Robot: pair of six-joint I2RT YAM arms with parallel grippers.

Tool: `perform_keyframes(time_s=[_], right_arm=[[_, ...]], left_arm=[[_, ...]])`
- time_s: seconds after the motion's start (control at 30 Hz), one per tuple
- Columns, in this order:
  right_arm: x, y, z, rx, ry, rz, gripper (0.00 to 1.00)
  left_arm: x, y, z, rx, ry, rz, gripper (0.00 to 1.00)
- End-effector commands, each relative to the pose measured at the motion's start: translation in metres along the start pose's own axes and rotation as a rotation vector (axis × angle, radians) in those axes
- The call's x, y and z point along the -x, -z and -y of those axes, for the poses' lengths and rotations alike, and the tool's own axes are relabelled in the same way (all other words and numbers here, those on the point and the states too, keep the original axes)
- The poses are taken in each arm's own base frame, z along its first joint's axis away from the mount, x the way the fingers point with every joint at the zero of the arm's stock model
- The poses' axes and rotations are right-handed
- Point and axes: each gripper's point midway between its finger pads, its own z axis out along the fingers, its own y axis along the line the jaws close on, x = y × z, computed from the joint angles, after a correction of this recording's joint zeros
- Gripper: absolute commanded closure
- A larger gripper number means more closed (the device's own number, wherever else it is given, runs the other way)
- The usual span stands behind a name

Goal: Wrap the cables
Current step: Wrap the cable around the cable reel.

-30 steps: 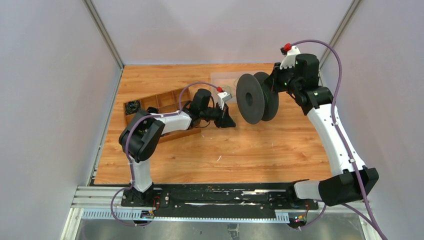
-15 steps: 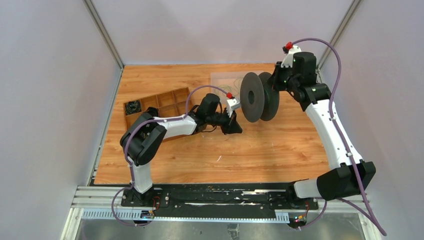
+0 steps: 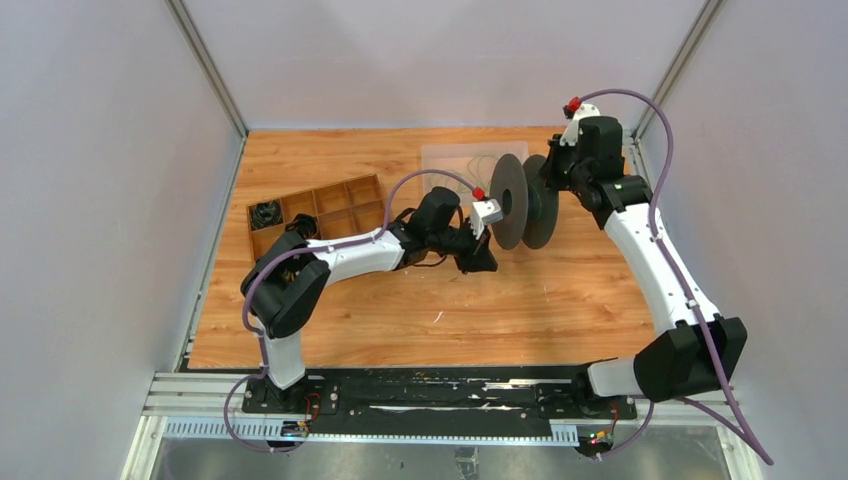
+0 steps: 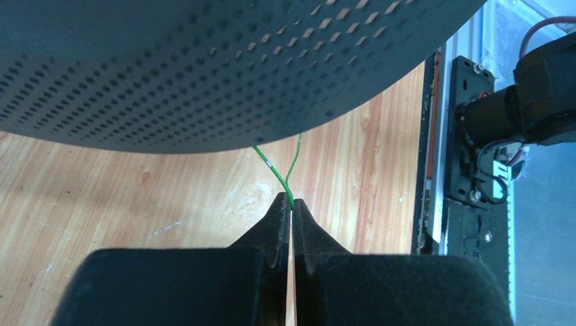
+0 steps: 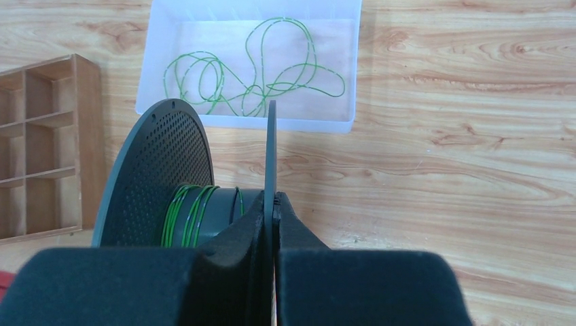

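My left hand (image 4: 292,205) is pinched fully shut on a strand of the cables (image 4: 277,174), thin green wire running up from its fingertips and behind the perforated black spool (image 4: 204,68) just above. My right hand (image 5: 274,198) is clamped shut on the spool's thin outer flange. Green turns sit on the hub to its left, and loose loops lie in a clear tray (image 5: 285,125) on the tabletop (image 5: 441,136) beyond it.

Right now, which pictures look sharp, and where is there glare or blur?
Top view: even light, faint shadows on the table. Left wrist view: the reel looms close and dark, the green wire is crisp, a pale sheen on the table. Right wrist view: the tray is sharp, the near fingers dark and soft.
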Motion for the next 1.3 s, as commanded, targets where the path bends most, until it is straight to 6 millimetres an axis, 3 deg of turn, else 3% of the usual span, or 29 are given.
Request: perform_keyframes(time_s=[0.0, 0.23, 0.83, 1.03, 1.27], right_arm=[[0.020, 0.004, 0.008, -0.037, 0.027, 0.112, 0.99], [0.004, -0.003, 0.006, -0.056, 0.087, 0.107, 0.99], [-0.014, -0.017, 0.008, -0.094, 0.149, 0.089, 0.99], [-0.024, -0.022, 0.001, -0.083, 0.189, 0.080, 0.99], [-0.032, -0.025, -0.005, -0.077, 0.237, 0.069, 0.99]], left_arm=[[0.018, 0.004, 0.010, 0.017, 0.034, -0.022, 1.00], [0.039, -0.004, 0.018, -0.021, 0.097, -0.040, 0.98], [0.077, -0.006, 0.047, -0.066, 0.019, -0.036, 1.00], [0.101, -0.005, 0.049, -0.054, 0.012, -0.009, 1.00], [0.108, -0.006, 0.043, -0.015, 0.058, -0.023, 0.99]])
